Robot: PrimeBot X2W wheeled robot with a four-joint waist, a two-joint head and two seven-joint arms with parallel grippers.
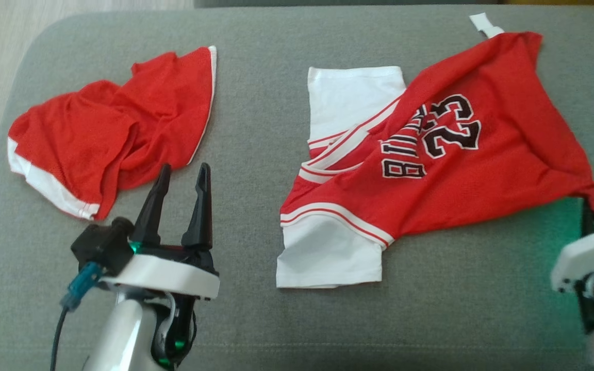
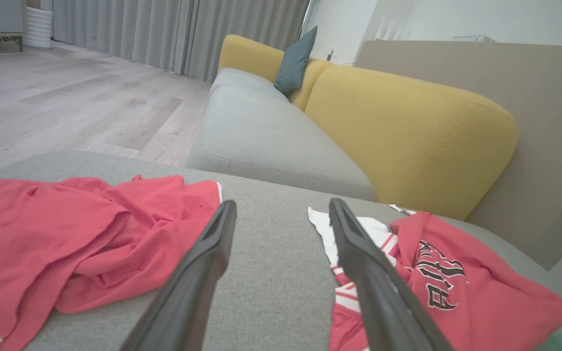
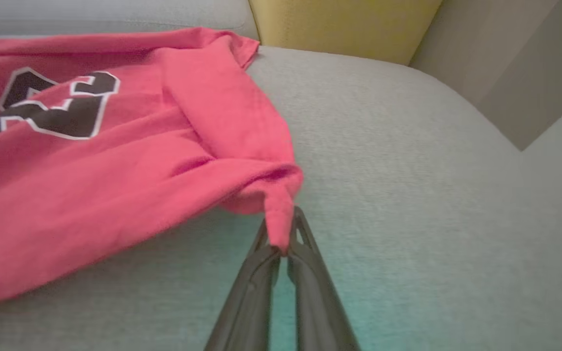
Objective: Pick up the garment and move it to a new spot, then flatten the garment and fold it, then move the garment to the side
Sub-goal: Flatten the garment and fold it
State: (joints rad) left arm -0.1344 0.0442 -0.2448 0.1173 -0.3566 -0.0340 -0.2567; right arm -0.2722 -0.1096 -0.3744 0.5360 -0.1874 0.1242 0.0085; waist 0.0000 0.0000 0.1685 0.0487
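- Garment (image 1: 431,154): a red jersey with white sleeves and trim, black lettering and the number 23. It lies on the grey cushion (image 1: 256,319) in the centre and right of the head view, loosely spread and creased, not flat.
- One white sleeve points toward the top of the frame and the other toward the bottom. A small white tag (image 1: 484,23) shows at the jersey's upper right corner.
- Right pincer (image 1: 593,206): at the right edge of the head view, its fingers pressed together on the jersey's lower right corner.
- In the right wrist view a narrow tongue of red cloth is nipped between the two dark fingertips. The fabric beside the grip is drawn into a raised, gathered fold. The rest of the jersey runs off to the left and upper left of that frame.
- Left pincer (image 1: 184,172): lower left of the head view, fingers spread apart and holding nothing. It stands over bare cushion, with the jersey well apart to its right.
- Red shorts (image 1: 116,129): a second red piece with a white edge, crumpled at the upper left, just above and left of the left pincer's fingertips. Contact cannot be judged.
- Yellow backrest (image 2: 408,136): rises behind the cushion in the left wrist view.
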